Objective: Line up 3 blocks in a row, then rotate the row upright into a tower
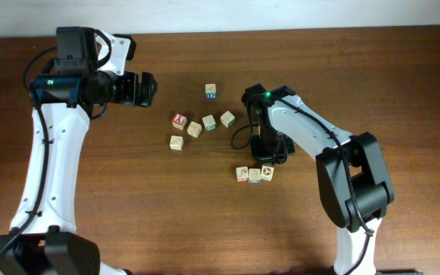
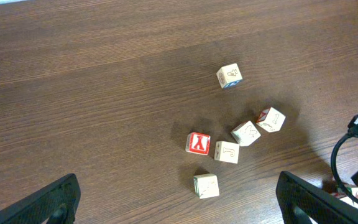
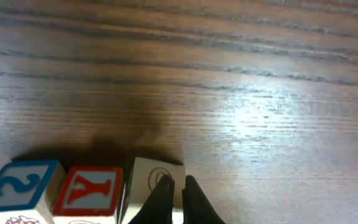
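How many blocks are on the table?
9 blocks: one alone farthest back, four in an arc in the middle, one just below them, three in a row at the right gripper. Others may hide beneath it.

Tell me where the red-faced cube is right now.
In the overhead view the red-faced cube lies left of centre, with a pale cube close on its right and a second pale cube just below it.

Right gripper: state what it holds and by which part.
Nothing: the right gripper is shut, tips pressed together at the pale end block, not around it; contact unclear.
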Tool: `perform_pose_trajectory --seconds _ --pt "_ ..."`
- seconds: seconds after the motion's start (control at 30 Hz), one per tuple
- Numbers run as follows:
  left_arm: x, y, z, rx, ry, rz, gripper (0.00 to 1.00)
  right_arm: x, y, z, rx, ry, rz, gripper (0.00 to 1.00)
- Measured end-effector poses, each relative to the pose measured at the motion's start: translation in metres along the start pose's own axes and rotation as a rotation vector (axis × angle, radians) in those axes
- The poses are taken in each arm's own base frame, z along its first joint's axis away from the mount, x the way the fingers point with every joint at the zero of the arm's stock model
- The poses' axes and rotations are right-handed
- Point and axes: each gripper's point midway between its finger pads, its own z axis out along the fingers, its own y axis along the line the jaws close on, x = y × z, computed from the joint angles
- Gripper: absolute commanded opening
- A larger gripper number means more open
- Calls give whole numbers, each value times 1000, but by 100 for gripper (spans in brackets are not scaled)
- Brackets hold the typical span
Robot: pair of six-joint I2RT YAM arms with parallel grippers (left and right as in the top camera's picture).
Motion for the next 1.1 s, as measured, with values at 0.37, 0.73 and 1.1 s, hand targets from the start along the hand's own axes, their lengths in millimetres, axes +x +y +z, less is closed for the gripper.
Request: perform_pose_trajectory --seconds 0.37,0.73,1.1 --pt "0 0 0 0 0 0 99 -37 -22 -98 -163 -271 11 4" --pt "0 0 0 0 -1 0 99 -6 -2 0 -304 -204 113 5" --pt "0 0 0 0 -1 0 99 6 17 -1 -376 -159 26 4"
